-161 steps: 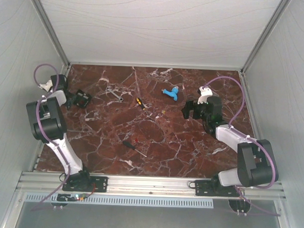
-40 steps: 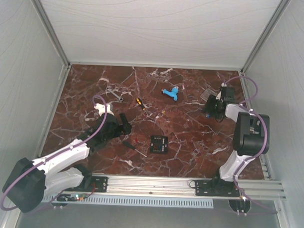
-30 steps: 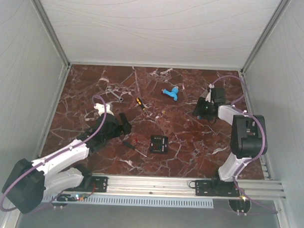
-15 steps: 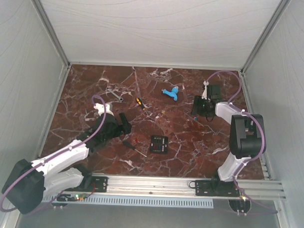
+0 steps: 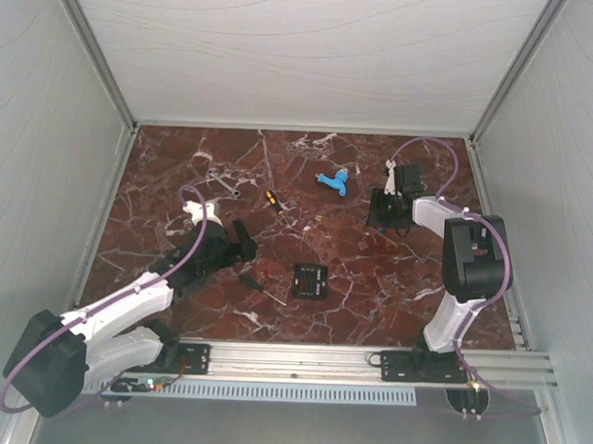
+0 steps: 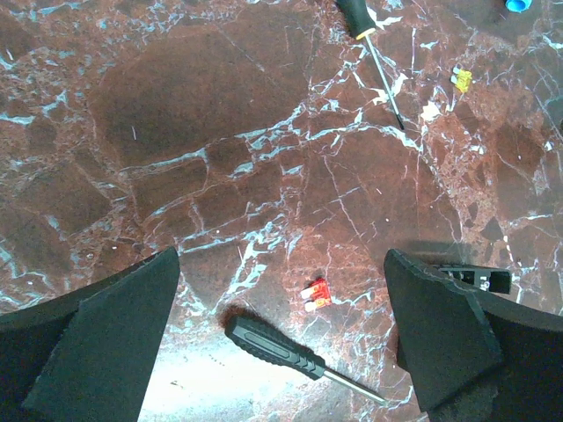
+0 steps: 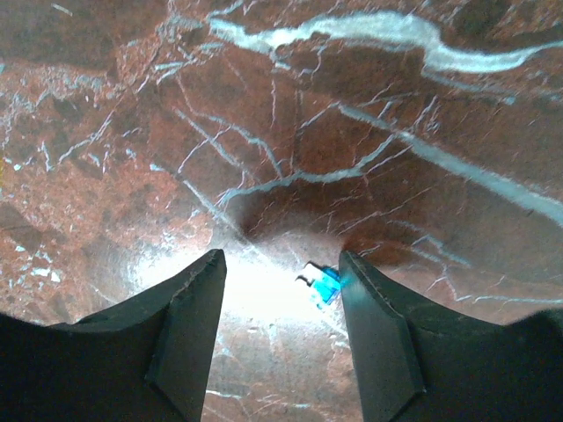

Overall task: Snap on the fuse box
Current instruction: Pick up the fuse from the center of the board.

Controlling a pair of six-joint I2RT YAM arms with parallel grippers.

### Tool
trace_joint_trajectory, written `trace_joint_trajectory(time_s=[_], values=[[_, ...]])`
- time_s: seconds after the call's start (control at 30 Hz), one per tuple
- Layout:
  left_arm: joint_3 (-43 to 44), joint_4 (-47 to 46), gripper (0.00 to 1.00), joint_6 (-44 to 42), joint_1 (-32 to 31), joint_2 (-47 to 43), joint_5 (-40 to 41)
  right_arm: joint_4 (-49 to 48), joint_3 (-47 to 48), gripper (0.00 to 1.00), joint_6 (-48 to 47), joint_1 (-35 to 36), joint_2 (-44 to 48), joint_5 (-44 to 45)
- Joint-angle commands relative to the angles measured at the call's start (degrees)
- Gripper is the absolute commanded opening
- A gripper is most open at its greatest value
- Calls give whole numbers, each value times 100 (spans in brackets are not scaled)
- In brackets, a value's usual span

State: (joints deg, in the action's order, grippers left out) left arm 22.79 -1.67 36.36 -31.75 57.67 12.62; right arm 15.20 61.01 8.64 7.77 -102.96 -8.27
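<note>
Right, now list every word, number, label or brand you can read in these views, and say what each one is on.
No text can be read in any view.
Fuse box: any markings are too small to read from above.
Red fuse: no number legible.
Blue fuse: blurred and partly in glare, nothing legible.
Black-handled screwdriver: no brand shows on the handle.
</note>
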Motion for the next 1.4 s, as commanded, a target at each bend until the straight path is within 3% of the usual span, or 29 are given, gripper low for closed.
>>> trace_joint_trajectory(time_s=[0.0, 0.5, 0.8, 1.37], values=[[45, -246, 100, 29, 19, -45, -95, 206, -281, 51, 30, 123, 167, -56], [42, -233, 100, 38, 22, -6, -45, 399, -739, 49, 170, 583, 672, 458], [50, -241, 100, 53, 20, 35, -67, 360, -797, 44, 316, 816, 718, 1269], [68, -227, 100, 64, 19, 112, -72, 360, -984, 33, 1451, 1155, 582, 2223]])
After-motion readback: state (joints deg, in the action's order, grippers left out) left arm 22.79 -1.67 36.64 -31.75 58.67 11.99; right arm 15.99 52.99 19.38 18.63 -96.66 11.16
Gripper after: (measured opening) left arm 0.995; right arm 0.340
